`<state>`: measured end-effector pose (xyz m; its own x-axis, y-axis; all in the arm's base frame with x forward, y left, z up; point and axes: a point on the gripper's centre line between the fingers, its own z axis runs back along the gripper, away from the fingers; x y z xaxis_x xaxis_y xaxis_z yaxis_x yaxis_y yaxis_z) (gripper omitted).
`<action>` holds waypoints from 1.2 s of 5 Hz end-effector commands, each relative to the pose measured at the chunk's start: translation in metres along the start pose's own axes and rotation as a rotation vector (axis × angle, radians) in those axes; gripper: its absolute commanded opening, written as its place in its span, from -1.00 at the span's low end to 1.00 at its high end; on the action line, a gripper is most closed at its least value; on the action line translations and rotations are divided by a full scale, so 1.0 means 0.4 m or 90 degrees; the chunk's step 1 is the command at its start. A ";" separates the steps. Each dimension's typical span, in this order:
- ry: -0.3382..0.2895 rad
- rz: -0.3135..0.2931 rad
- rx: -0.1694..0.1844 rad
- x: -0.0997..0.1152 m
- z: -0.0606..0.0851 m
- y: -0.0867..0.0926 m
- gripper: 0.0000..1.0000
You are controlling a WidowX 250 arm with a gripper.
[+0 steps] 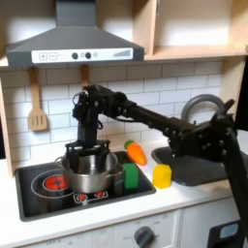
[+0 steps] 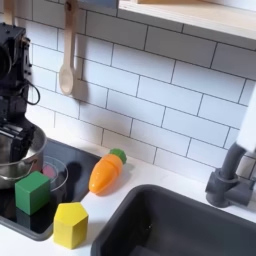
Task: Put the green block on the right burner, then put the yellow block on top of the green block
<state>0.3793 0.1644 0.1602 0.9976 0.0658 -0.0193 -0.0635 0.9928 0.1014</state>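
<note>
gripper [image 1: 88, 150] hangs over the steel pot [image 1: 89, 172] on the stovetop [image 1: 39, 200], its fingers down inside the pot (how far apart they stand, or whether they hold anything, i cannot tell). green block [image 1: 129, 175] sits on the stovetop's right edge in the first exterior view, beside the pot. yellow block [image 1: 162, 175] rests on the counter just off that edge, near the carrot [image 1: 137, 152].

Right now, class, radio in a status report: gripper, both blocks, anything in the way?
Gripper over the pot, state unclear. Green block on stove beside pot; yellow block on counter. Pot occupies a burner.
</note>
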 end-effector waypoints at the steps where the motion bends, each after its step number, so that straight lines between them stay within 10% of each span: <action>1: -0.016 0.010 -0.003 0.050 0.002 0.011 1.00; 6: -0.024 0.019 -0.010 0.086 -0.009 0.015 1.00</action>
<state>0.4129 0.1737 0.1565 0.9954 0.0936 0.0201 -0.0949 0.9919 0.0849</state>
